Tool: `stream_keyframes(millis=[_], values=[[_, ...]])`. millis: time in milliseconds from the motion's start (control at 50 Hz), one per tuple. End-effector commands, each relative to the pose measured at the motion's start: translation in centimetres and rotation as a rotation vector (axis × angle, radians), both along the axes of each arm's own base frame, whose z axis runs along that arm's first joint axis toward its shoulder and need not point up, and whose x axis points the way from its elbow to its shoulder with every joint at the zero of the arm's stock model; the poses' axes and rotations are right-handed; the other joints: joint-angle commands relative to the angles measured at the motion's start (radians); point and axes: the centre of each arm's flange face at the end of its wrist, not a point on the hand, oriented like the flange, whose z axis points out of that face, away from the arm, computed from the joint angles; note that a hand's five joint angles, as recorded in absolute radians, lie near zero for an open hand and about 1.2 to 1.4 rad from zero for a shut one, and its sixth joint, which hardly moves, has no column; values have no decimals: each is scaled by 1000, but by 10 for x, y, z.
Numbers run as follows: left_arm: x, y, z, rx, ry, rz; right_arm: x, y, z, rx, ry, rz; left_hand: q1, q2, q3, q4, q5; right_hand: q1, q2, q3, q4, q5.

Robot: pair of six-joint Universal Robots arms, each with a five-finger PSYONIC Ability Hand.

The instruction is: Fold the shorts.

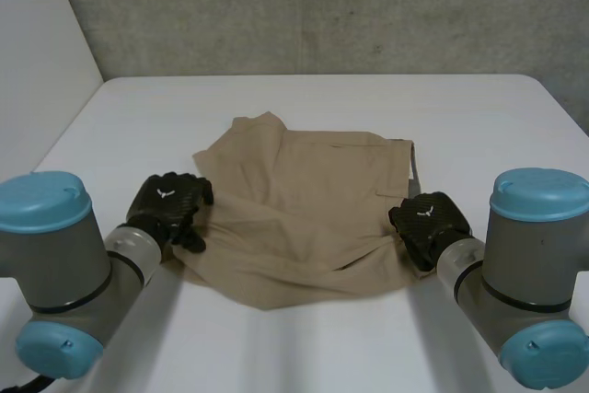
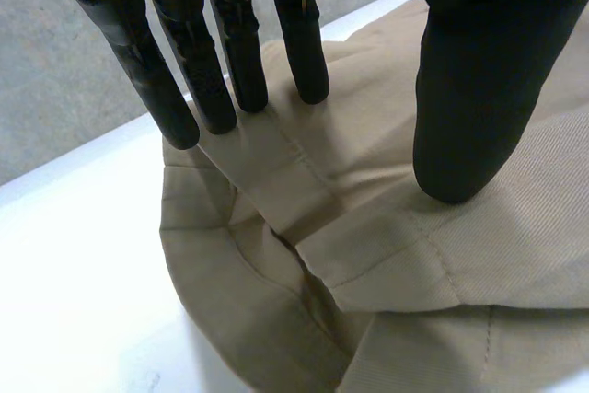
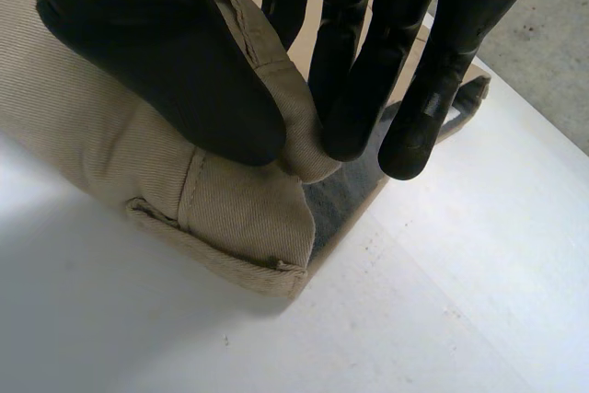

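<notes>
Shorts in tan twill fabric (image 1: pixel 304 200) lie loosely spread on the white worktop (image 1: pixel 304 347). The left robot hand (image 1: pixel 170 204) sits at the shorts' left edge with its fingers straight and spread well off the thumb. The tips are down on the cloth but nothing's pinched. The right robot hand (image 1: pixel 425 220) is at the shorts' right near corner, thumb and fingers squeezing a raised fold of the stitched edge.

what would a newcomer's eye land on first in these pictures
The tan shorts, rumpled in the middle of the white table, with the left hand and right hand at opposite side edges. The right hand pinches a fold of cloth between thumb and fingers. The left hand rests its thumb on the cloth, fingers straight.
</notes>
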Motion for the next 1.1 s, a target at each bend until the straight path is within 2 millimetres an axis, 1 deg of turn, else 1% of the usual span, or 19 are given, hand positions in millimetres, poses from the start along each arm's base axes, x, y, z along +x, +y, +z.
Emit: stream_keyframes(millis=[20, 100, 180, 340, 400, 440, 600, 620, 640, 740, 780, 800, 860, 920, 940, 1000, 1020, 1080, 1100], values=[[2, 8, 3, 18, -7, -3, 0, 0, -1, 2, 1, 0, 140, 150, 145, 152, 155, 412, 215, 212, 204, 232], [6, 17, 17, 24, -5, -6, 0, -1, -1, 2, 1, -2, 181, 191, 186, 193, 197, 412, 215, 212, 204, 232], [9, 27, 22, 57, -16, -12, 0, -1, -2, 3, 1, -2, 205, 214, 210, 216, 220, 412, 215, 212, 204, 232], [13, 39, 18, 112, -35, -19, 0, -1, -1, 2, 1, -2, 243, 253, 248, 255, 258, 412, 215, 212, 204, 232], [14, 36, 18, 108, -32, -15, 0, -1, -2, 4, 3, -3, 234, 244, 239, 246, 249, 412, 215, 212, 204, 232], [16, 30, 16, 99, -27, -2, 0, -1, -2, 5, 2, -2, 223, 232, 227, 234, 238, 412, 215, 212, 204, 232], [14, 15, -3, 117, -35, 8, 0, -1, -1, 2, 1, -2, 237, 247, 242, 249, 252, 412, 215, 212, 204, 232], [13, 14, -4, 118, -35, 8, 0, -1, -1, 1, 1, -3, 257, 267, 262, 269, 273, 412, 215, 212, 204, 232], [13, 14, -7, 125, -44, 4, 0, -1, 0, 0, 1, -3, 339, 349, 344, 351, 354, 412, 215, 212, 204, 232], [12, 15, -11, 119, -88, -20, 0, -1, 3, -6, -4, -4, 457, 467, 462, 469, 472, 412, 215, 212, 204, 232], [11, 16, -12, 116, -102, -28, 0, -1, 4, -9, -5, -4, 627, 636, 632, 638, 642, 412, 215, 212, 204, 232], [10, 17, -12, 111, -112, -39, 0, 0, 5, -12, -7, -2, 825, 835, 830, 836, 840, 412, 215, 212, 204, 232], [9, 18, -7, 96, -116, -43, 0, 0, 9, -21, -11, 0, 827, 837, 832, 839, 842, 412, 215, 212, 204, 232], [10, 18, 15, 38, -94, -37, 0, 1, 18, -43, -22, 1, 827, 837, 832, 839, 842, 412, 215, 212, 204, 232], [12, 21, 36, -14, -76, -31, 0, 1, 27, -65, -30, -1, 827, 837, 832, 839, 842, 412, 215, 212, 204, 232], [14, 26, 64, -82, -48, -27, -1, 3, 48, -117, -50, -1, 827, 837, 832, 839, 842, 412, 215, 212, 204, 232], [17, 29, 84, -132, -30, -18, -4, 4, 64, -156, -60, -3, 827, 837, 832, 839, 842, 412, 215, 212, 204, 232], [22, 37, 120, -226, 3, -8, -8, 6, 90, -218, -69, -8, 827, 837, 832, 839, 842, 412, 215, 212, 204, 232], [26, 44, 144, -287, 23, 2, -10, 11, 107, -261, -78, -5, 827, 837, 832, 839, 842, 412, 215, 212, 204, 232]])
